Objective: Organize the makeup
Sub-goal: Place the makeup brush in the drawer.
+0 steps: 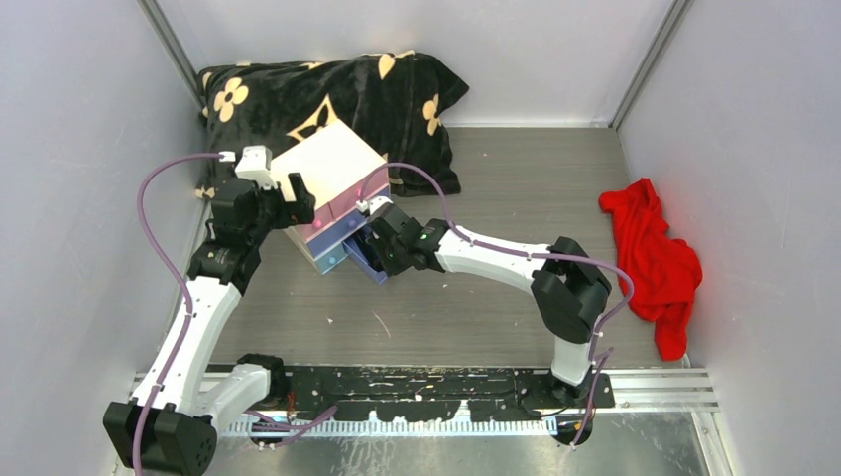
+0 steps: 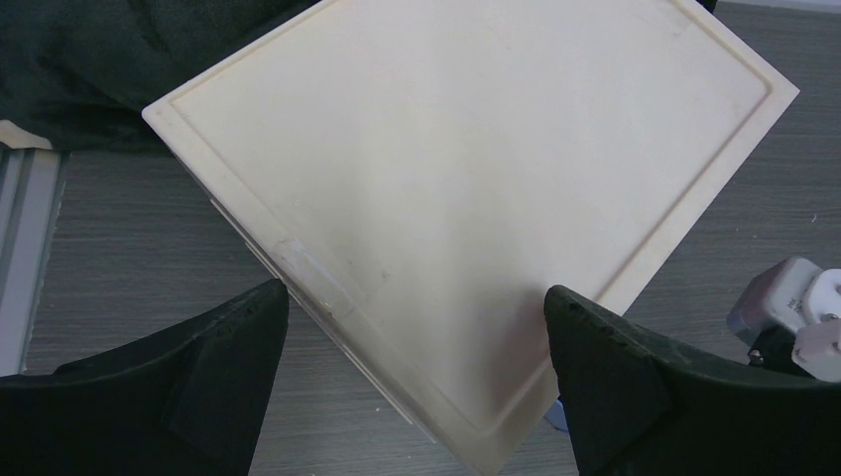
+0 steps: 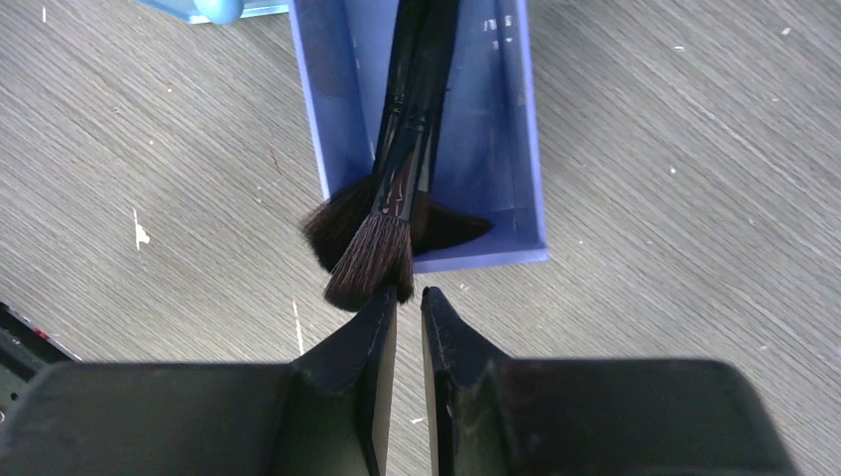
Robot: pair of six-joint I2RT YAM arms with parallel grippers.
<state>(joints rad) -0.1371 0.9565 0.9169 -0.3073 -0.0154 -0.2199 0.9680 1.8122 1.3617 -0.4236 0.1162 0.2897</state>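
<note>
Up at the top centre of the right wrist view, black-handled brushes (image 3: pixel 402 149) lie lengthwise in the pulled-out blue drawer (image 3: pixel 330 119), their bristles spilling past its lower wall over the counter (image 3: pixel 674 149). The right fingers (image 3: pixel 367 337) sit just below those bristles, almost pressed together, a slim slit between them and nothing pinched. In the left wrist view, the left fingers (image 2: pixel 218 367) are spread wide, either side of the white chest (image 2: pixel 476 178) and its lower corner.

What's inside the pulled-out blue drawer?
Black-handled brushes, bristles spilling over the blue drawer's front rim. Its rear part, inside the white chest, cannot be seen.
</note>
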